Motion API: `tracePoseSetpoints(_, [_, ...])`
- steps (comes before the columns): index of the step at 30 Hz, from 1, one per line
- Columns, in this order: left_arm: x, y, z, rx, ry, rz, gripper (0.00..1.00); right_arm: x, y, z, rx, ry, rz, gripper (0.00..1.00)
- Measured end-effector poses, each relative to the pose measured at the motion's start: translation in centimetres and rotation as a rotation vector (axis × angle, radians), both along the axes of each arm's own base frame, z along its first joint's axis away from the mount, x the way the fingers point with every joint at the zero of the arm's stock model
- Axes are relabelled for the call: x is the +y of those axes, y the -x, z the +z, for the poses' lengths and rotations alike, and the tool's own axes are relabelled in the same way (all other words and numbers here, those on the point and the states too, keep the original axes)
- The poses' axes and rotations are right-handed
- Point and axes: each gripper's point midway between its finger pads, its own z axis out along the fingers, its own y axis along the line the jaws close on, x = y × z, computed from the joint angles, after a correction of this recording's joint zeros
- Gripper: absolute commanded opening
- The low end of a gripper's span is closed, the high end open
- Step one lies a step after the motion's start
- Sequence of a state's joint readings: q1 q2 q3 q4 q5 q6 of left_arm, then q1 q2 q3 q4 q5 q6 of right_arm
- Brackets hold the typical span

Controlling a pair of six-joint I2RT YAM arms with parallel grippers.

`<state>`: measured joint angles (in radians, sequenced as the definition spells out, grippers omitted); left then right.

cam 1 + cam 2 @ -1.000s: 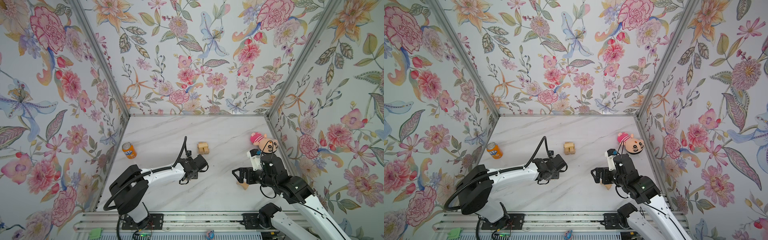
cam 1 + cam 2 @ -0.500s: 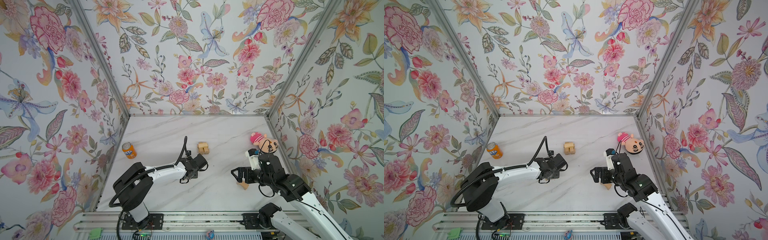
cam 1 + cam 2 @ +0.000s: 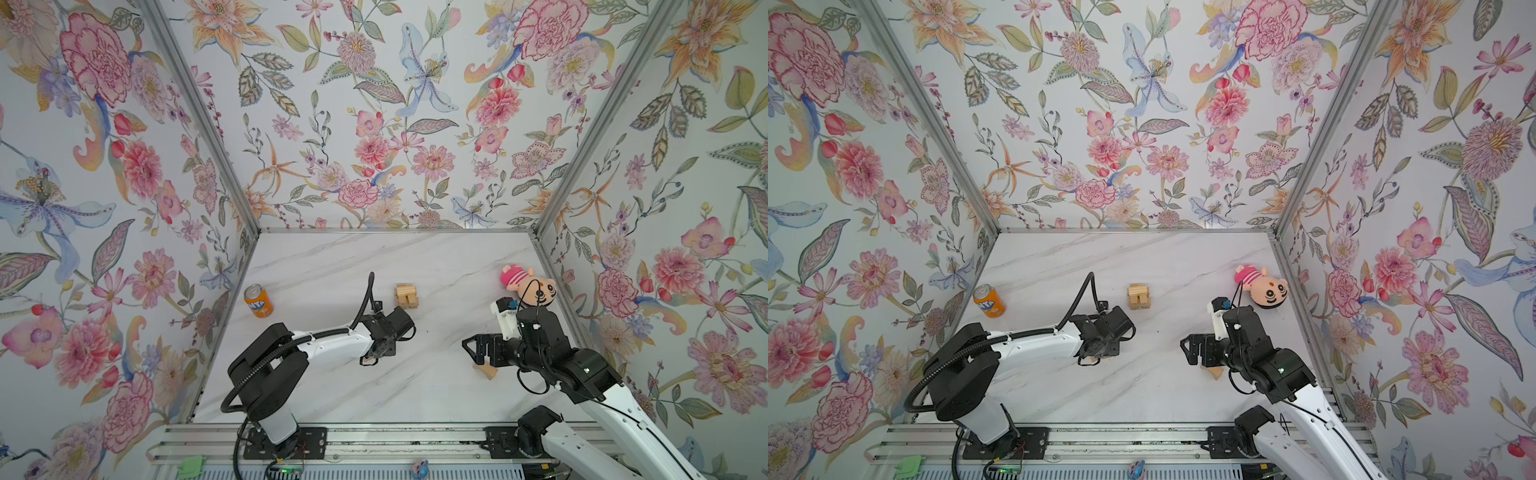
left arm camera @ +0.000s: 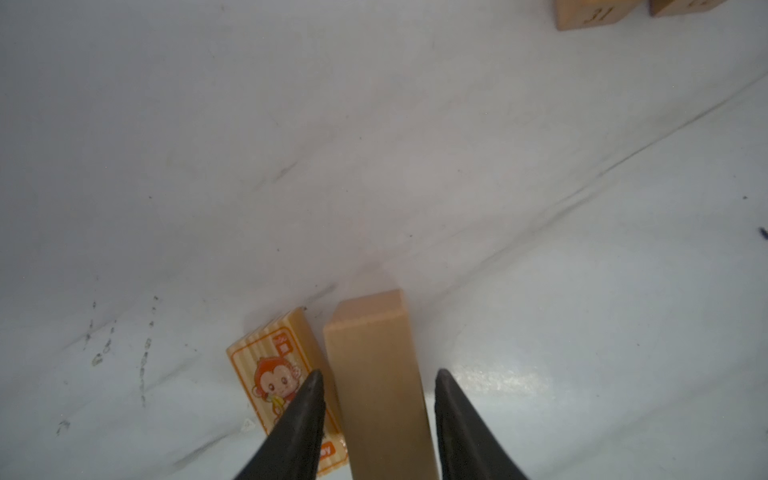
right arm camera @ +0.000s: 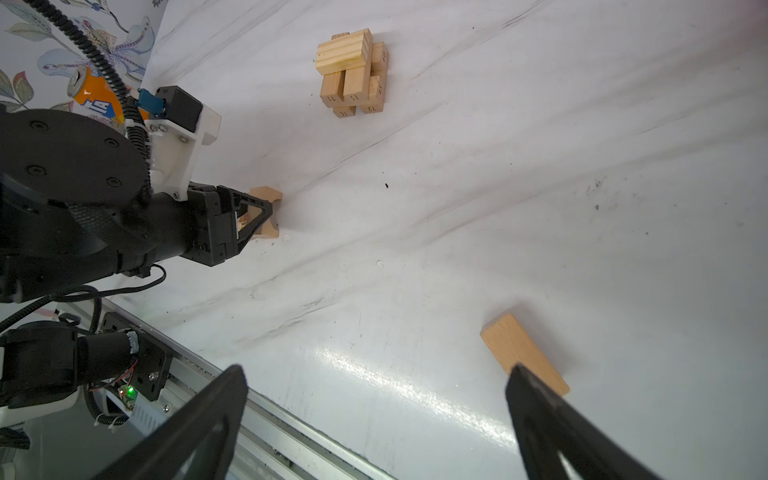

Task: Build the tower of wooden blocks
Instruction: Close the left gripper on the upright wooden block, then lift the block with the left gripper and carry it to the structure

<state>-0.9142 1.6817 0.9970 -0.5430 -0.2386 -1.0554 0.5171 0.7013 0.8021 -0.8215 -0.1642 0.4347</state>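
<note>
"Looking over that marble table (image 3: 332, 266), what is the right gripper (image 5: 376, 368) up to?"

"Hanging well above it with its jaws spread as wide as they go, nothing between them."

"And the left gripper (image 4: 378, 374)?"

"Down at the tabletop, jaws narrow, one on each side of a wood block (image 4: 374, 332). A sliver of gap shows beside it, so I see no firm pinch."

"Where's the tower (image 3: 406, 296)?"

"Well ahead of the left fingertips, apart from both grippers, in crossed layers."

"Any loose pieces?"

"A pale block (image 5: 515, 345) lies flat by one right fingertip. A monkey-print block (image 4: 270, 374) sits just beside the straddled one, partly behind a left finger."
</note>
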Motion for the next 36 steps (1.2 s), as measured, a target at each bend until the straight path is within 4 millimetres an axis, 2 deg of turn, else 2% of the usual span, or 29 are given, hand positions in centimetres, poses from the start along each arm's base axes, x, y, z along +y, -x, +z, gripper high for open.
tracePoseSetpoints(3, [-0.1,0.0,-0.1,0.002,-0.002,-0.004,0.32,0.0,0.0,0.0,0.000,0.000,-0.001,0.99])
tracePoseSetpoints(10, [-0.1,-0.1,-0.2,0.000,-0.002,-0.003,0.32,0.0,0.0,0.0,-0.001,0.000,-0.001,0.99])
tracePoseSetpoints(13, [-0.1,-0.1,-0.2,0.000,-0.001,-0.003,0.27,0.0,-0.1,0.0,-0.003,0.001,-0.003,0.99])
tracePoseSetpoints(20, [-0.2,-0.1,0.0,0.006,-0.008,-0.004,0.27,-0.2,-0.2,0.1,-0.011,0.006,-0.011,0.99])
tracePoseSetpoints(23, [-0.7,-0.5,0.9,0.002,-0.009,-0.011,0.27,-0.2,-0.2,0.1,-0.014,0.006,-0.012,0.99])
tracePoseSetpoints(30, [-2.7,-2.5,4.9,-0.050,0.034,-0.027,0.27,-0.3,-0.2,-0.2,-0.010,0.007,-0.021,0.99])
tracePoseSetpoints(36, [-3.1,-4.9,7.0,-0.075,0.046,-0.016,0.26,-0.3,-0.5,-0.1,-0.018,0.006,-0.025,0.99])
